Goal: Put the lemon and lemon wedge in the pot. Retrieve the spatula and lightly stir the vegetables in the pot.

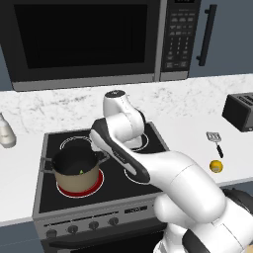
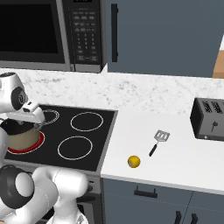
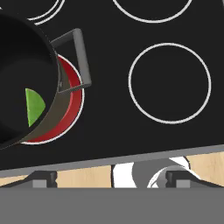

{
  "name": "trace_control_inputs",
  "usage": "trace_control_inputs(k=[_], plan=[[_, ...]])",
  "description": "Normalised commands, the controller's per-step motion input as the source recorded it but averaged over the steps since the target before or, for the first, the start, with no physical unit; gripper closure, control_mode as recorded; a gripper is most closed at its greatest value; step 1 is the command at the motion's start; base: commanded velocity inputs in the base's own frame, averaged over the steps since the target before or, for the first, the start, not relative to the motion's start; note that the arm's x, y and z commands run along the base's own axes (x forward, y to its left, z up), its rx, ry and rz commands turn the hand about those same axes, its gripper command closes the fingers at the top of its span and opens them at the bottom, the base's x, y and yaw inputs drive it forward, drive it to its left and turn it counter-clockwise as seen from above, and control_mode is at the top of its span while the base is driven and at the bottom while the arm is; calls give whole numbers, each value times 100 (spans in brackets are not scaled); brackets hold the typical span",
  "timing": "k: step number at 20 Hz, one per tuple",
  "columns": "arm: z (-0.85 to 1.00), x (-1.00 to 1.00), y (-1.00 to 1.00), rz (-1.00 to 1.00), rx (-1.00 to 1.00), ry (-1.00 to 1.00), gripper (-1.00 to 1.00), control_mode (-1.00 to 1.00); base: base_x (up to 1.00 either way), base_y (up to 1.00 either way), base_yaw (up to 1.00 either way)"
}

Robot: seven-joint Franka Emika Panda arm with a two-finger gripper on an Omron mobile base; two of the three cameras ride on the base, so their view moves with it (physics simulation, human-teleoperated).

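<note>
The tan pot (image 1: 76, 183) (image 2: 22, 139) (image 3: 22, 57) stands on the front left burner, which glows red. A green-yellow lemon wedge (image 3: 34, 106) (image 1: 80, 172) lies on its dark bottom. My gripper (image 3: 111, 178) hangs open over the stove just right of the pot's right handle, with nothing between its fingers. The hand (image 2: 33, 116) sits above the pot's right side. On the counter right of the stove lies the round yellow lemon (image 1: 216, 166) (image 2: 134, 162). Just behind it rests the spatula (image 1: 215, 141) (image 2: 158, 141), its slotted head pointing to the wall.
A dark toaster (image 1: 240, 111) (image 2: 209, 118) stands at the counter's far right. A microwave (image 1: 84, 39) hangs over the stove. A pale bottle (image 1: 6, 131) is on the left counter. Three other burners (image 3: 169, 83) are bare.
</note>
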Motion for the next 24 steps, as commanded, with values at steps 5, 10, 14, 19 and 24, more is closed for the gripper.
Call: trace_control_inputs(k=[5, 10, 14, 19, 24], plan=[[-13, 3, -100, -10, 2, 17, -100, -100, 0, 0, 0], [-11, 7, -100, -11, 0, 18, -100, -100, 0, 0, 0], [-16, 0, -100, -10, 0, 14, -100, -100, 0, 0, 0], [-22, 0, -100, -10, 0, 12, -100, -100, 0, 0, 0], [-13, 0, -100, -9, 0, 8, -100, -100, 0, 0, 0]])
